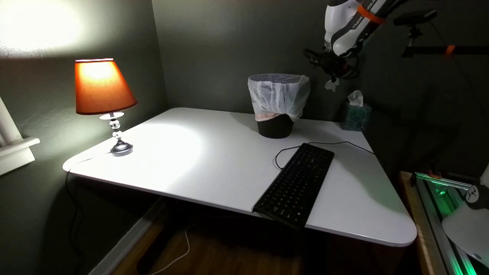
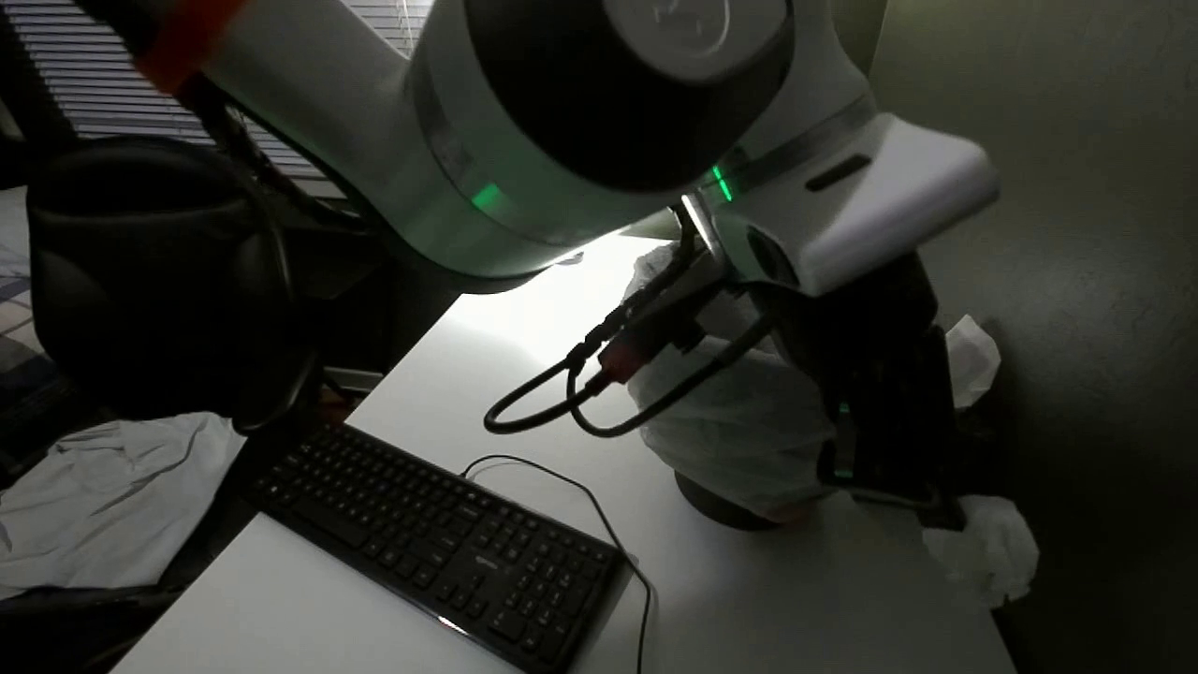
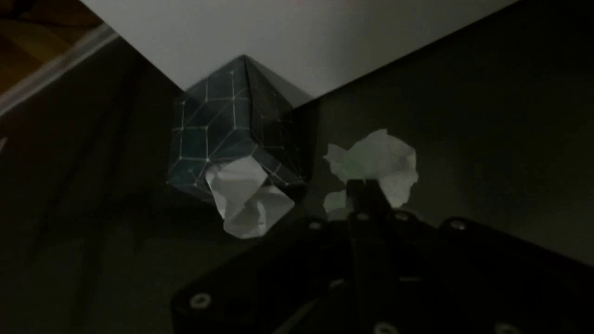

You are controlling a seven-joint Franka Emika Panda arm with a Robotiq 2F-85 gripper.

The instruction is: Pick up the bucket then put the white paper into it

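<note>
The bucket (image 1: 275, 128) is dark and round, lined with a crinkly white bag that hangs over its rim. It stands upright on the white table near the back wall. In an exterior view the arm partly hides it (image 2: 739, 435); it is out of the wrist view. My gripper (image 3: 363, 183) is shut on a crumpled white paper (image 3: 392, 160), its fingertips almost together. In an exterior view the gripper (image 1: 333, 78) holds the paper (image 1: 331, 85) in the air, right of the bucket's rim. The paper also shows below the fingertips in an exterior view (image 2: 987, 552).
A teal tissue box (image 1: 356, 116) with a white tissue stands at the table's back corner, also in the wrist view (image 3: 213, 120). A black keyboard (image 1: 298, 183) with a cable lies in front of the bucket. A lit lamp (image 1: 103, 88) stands at the far left. A dark wall is behind.
</note>
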